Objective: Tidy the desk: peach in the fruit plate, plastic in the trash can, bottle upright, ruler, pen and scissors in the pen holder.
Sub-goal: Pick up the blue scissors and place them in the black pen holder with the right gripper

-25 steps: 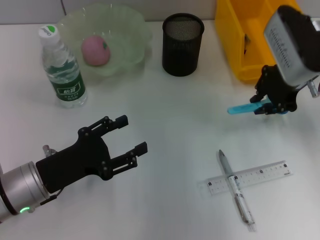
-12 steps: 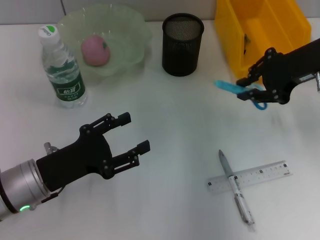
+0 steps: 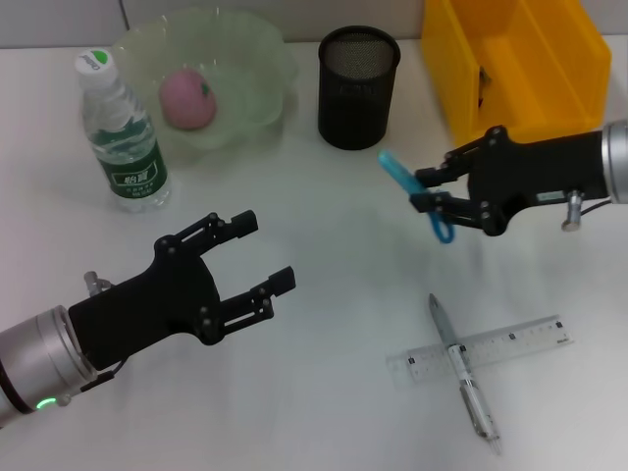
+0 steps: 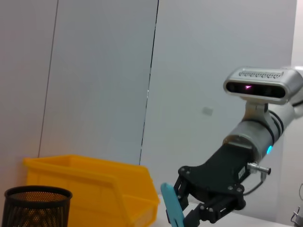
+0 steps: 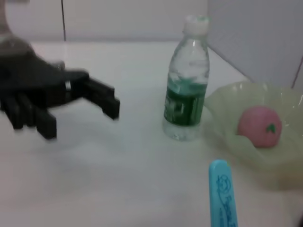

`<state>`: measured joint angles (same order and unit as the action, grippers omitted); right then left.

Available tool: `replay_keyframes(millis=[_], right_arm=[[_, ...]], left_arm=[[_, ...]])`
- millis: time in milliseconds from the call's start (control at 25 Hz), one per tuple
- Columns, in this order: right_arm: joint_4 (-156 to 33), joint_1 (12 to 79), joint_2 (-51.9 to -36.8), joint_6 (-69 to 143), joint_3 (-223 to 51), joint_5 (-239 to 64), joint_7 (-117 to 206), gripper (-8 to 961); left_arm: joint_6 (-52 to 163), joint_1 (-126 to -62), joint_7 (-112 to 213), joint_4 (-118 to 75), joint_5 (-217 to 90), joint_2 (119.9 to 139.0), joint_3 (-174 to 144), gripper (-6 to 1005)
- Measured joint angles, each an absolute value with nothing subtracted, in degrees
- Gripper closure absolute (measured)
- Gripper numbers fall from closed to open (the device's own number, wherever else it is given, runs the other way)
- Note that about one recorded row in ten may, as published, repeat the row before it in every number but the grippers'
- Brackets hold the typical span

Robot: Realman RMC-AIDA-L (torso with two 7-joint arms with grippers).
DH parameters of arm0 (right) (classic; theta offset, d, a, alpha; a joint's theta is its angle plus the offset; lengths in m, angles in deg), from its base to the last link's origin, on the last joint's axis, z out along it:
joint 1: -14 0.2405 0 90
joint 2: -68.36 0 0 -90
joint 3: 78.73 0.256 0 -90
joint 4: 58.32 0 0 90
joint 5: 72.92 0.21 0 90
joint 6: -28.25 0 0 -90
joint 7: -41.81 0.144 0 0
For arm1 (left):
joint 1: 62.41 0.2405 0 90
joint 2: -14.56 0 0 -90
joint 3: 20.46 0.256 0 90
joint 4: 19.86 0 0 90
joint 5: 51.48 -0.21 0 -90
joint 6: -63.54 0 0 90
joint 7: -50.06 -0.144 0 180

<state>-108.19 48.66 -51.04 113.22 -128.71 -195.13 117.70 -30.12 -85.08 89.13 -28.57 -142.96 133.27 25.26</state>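
White and smooth, the bench (image 3: 324, 226) fills the head view, with pale grey wall panels behind it in the left wrist view.

At about 3 o'clock the right claw (image 3: 429, 193) is clamped on a pair of scissors (image 3: 416, 195), held above the bench. They have bright blue plastic handles, a rounded loop at the lower end and a blue sheath or blade end pointing toward 11 o'clock. The same blue tip, flat and rounded, shows in the right wrist view (image 5: 222, 194).

At 12 o'clock stands the pen holder (image 3: 358, 87), a black wire-mesh cylinder, upright, well apart from the scissors. At 1 o'clock sits a glossy yellow plastic bin (image 3: 515, 69).

At 11 o'clock is the fruit plate (image 3: 250, 74), a translucent pale green dish with a wavy rim, holding a round pink peach (image 3: 187, 98). Just beside it at 10 o'clock a clear plastic water bottle (image 3: 120, 137) stands upright, with a green label and white cap.

At 5 o'clock a clear plastic ruler (image 3: 520, 345) lies flat, and a slim silver-and-clear pen (image 3: 461, 373) lies across it, the two forming a cross.

At 8 o'clock the left claw (image 3: 261, 256), black and angular, hovers with its fingers spread and nothing between them.
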Motion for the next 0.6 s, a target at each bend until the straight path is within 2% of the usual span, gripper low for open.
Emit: replay_keyframes(millis=[320, 600], right_arm=[[-104.18, 44.24, -50.86, 112.88, -128.68, -181.83, 115.42, 731], [-98.95, 43.73, -50.95, 111.13, -128.46, -179.09, 114.54, 731]], left_arm=[[-31.75, -85.68, 90.61, -29.32, -143.10, 133.05, 25.43, 210], [-32.34, -85.39, 92.36, -30.40, -143.49, 133.03, 25.68, 210]])
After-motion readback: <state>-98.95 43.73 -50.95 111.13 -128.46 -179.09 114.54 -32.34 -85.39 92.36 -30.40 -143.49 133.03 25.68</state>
